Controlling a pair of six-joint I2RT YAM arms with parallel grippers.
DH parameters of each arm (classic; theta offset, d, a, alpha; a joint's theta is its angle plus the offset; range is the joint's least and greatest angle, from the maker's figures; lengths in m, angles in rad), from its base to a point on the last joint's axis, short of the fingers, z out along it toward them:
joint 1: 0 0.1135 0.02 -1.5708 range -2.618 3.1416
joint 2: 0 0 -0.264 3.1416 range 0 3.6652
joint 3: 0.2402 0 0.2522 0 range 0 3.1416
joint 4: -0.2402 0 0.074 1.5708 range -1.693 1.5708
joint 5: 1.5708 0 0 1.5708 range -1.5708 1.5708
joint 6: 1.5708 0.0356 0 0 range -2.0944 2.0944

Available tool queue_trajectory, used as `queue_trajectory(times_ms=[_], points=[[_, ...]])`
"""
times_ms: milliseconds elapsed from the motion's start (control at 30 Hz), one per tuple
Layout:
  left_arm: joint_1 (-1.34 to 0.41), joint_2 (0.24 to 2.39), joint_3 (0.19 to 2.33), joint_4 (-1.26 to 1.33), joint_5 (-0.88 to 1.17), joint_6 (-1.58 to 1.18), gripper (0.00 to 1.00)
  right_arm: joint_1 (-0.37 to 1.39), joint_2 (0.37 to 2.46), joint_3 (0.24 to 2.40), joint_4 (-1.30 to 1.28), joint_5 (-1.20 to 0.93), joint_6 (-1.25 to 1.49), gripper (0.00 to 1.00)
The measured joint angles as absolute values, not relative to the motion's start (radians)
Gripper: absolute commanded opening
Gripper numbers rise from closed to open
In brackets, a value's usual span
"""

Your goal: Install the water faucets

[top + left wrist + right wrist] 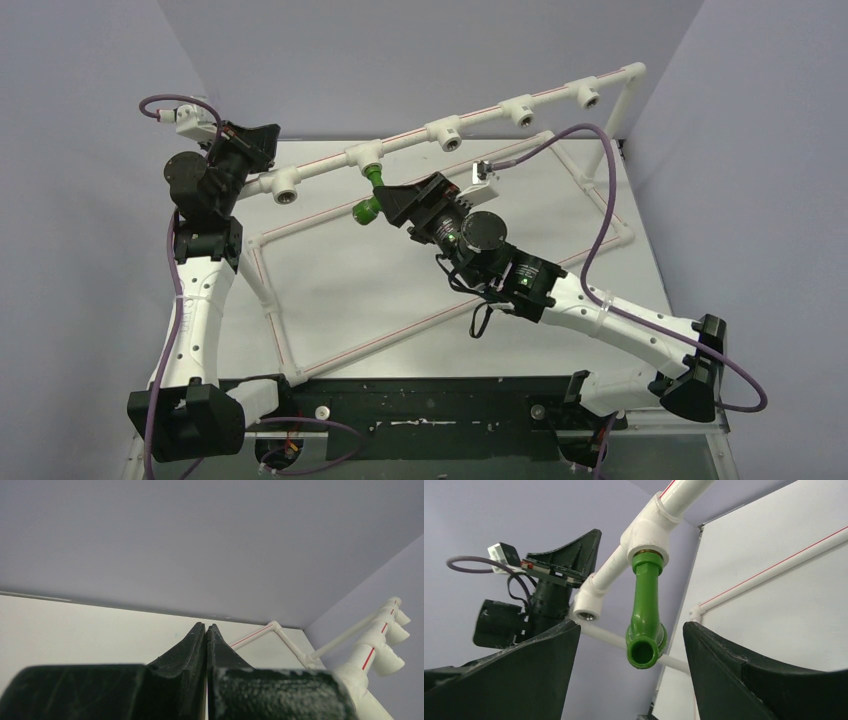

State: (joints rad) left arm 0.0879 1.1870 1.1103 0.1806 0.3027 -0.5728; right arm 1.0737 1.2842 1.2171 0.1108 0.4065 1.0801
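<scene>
Plain grey-lilac walls close in a white table [420, 290], and on it stands a frame of white pipe whose raised rail [490, 112] carries a row of tee fittings. Take as landmark the tee [650, 532] that bears the green tap [644, 610]. The tap hangs straight out of this tee's socket, a ring of metal thread showing at the socket mouth and the open spout end pointing toward the right wrist camera. The right gripper [630, 625] sits just below the tee with its fingers spread wide on either side of the tap. There is clear space on both sides, so it holds nothing and touches nothing. The thread looks started rather than proven tight. If more turning is needed, the fingers would best close on the straight green body close under the tee. The wrist should stay in line with the socket, so the turn puts no sideways pull on the thread or the light rail. Gripping the bent spout end would likely lever the tap askew. Beyond the next, empty tee [285, 187] to the left of the landmark is the left gripper [206, 626]. Its fingers are pressed together with nothing between them, and whether it touches the rail cannot be told.
</scene>
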Motion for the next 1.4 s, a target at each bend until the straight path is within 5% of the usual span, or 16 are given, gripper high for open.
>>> queue_trajectory(times_ms=[567, 900, 1400], points=[[0.088, 1.187, 1.11, 0.181, 0.303, -0.573, 0.0, 1.053, 1.228, 1.368, 0.0, 0.158, 0.152, 0.73], [0.088, 1.187, 1.11, 0.181, 0.303, -0.573, 0.0, 1.067, 1.202, 1.393, -0.181, -0.078, -0.588, 0.82], [0.088, 1.187, 1.11, 0.181, 0.303, -0.573, 0.0, 1.238, 1.279, 1.325, -0.236, 0.218, -1.385, 0.81]])
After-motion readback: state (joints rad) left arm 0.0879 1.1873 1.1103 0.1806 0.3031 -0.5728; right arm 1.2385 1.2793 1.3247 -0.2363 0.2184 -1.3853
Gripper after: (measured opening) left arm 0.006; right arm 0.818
